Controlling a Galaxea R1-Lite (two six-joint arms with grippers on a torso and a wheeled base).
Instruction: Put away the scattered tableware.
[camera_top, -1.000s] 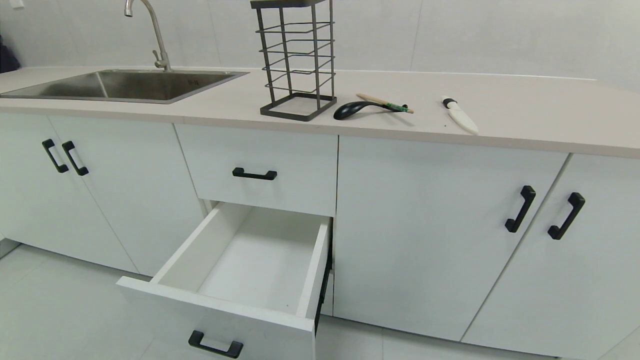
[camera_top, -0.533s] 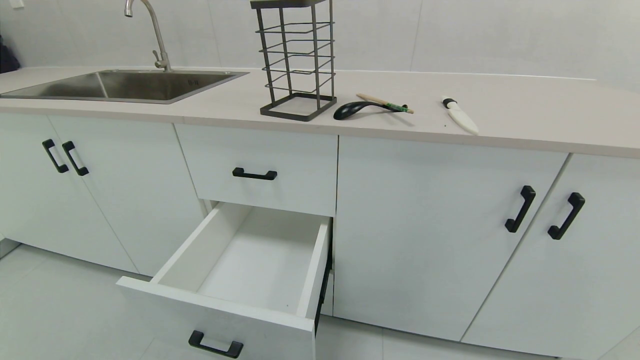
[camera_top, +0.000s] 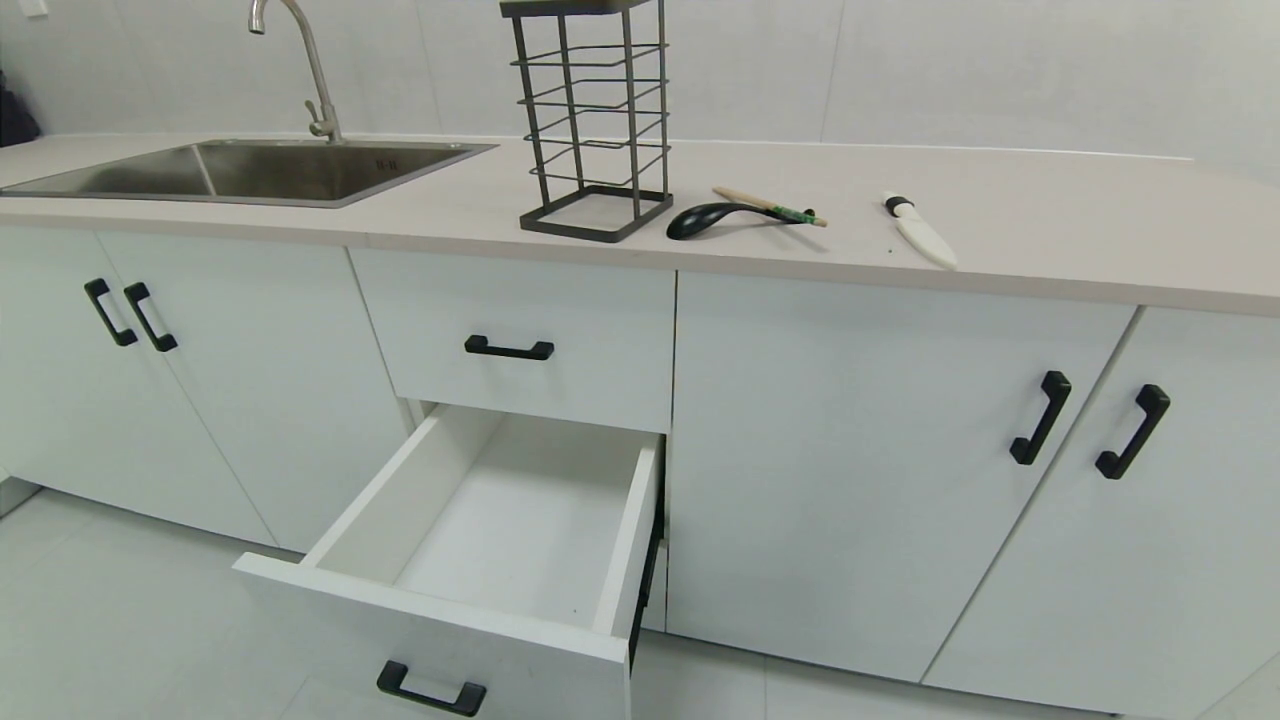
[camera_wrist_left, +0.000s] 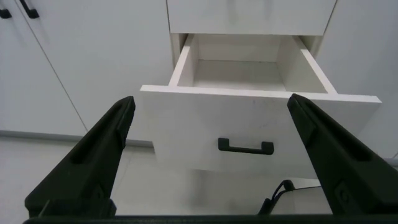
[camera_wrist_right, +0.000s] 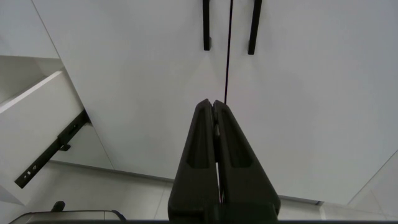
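Observation:
On the counter (camera_top: 1050, 240) lie a black spoon (camera_top: 712, 218), a pair of wooden chopsticks (camera_top: 768, 206) resting across its handle, and a white knife (camera_top: 920, 232) farther right. Below, the lower white drawer (camera_top: 520, 520) is pulled out and holds nothing; the same drawer (camera_wrist_left: 249, 68) faces my left gripper (camera_wrist_left: 211, 112), which is open and a short way in front of it. My right gripper (camera_wrist_right: 215, 109) is shut with nothing in it, facing the white cabinet doors (camera_wrist_right: 280, 93) under the counter.
A tall black wire rack (camera_top: 595, 120) stands on the counter left of the spoon. A steel sink (camera_top: 260, 170) with a faucet (camera_top: 305, 60) is at the far left. The upper drawer (camera_top: 515, 330) is closed. Cabinet doors have black handles (camera_top: 1040, 418).

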